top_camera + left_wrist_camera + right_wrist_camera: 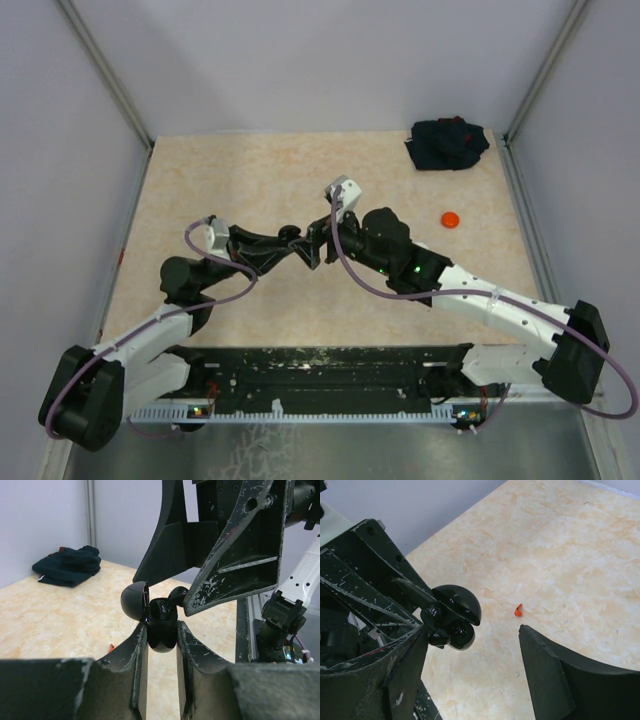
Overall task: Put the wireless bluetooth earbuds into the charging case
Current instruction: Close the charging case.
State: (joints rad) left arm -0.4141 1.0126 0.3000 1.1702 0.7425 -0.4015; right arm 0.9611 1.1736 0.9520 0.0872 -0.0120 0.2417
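My left gripper (pixel 161 630) is shut on the black charging case (pixel 162 636), which it holds above the table with the round lid (pixel 134 599) swung open. A black earbud (pixel 177 596) pokes out of the case's top, right beside one finger of my right gripper. In the right wrist view the case (pixel 462 636) and lid (pixel 460 602) hang by the left fingertip (pixel 415 645). The black bud (pixel 436 638) rests at the case's mouth. My right gripper (pixel 472 630) stands open with nothing held between its fingers. Both grippers (pixel 308 245) meet at mid-table. A tiny red earbud (pixel 518 610) lies on the table below.
A dark crumpled cloth (pixel 447 145) lies at the back right corner. A small red puck (pixel 451 219) sits on the table to the right of the arms. Walls enclose the table on three sides.
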